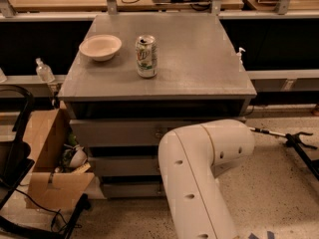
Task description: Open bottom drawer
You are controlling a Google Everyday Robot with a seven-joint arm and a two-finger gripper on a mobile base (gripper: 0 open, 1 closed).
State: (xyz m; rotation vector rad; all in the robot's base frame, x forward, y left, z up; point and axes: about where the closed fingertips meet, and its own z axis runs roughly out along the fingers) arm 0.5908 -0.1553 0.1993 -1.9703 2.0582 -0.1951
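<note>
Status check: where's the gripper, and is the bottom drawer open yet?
Gripper out of sight, apparently behind the white arm. Bottom drawer looks shut, knob just visible. Arm covers the right part of the drawer fronts.

The table [199, 59] carries one bowl [100, 47] and one can [146, 56]. Below its front edge are three drawers, the bottom drawer [129, 189] lowest. Two bottles: one bottle [44, 70] off the left edge, one bottle [240, 54] off the right. One cardboard box [50, 168]. One arm [199, 168], its one tool hidden behind it.

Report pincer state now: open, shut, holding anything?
Single pincer: cannot be told; it is out of sight, apparently behind the white robot arm that stands in front of the flat grey bottom drawer.
</note>
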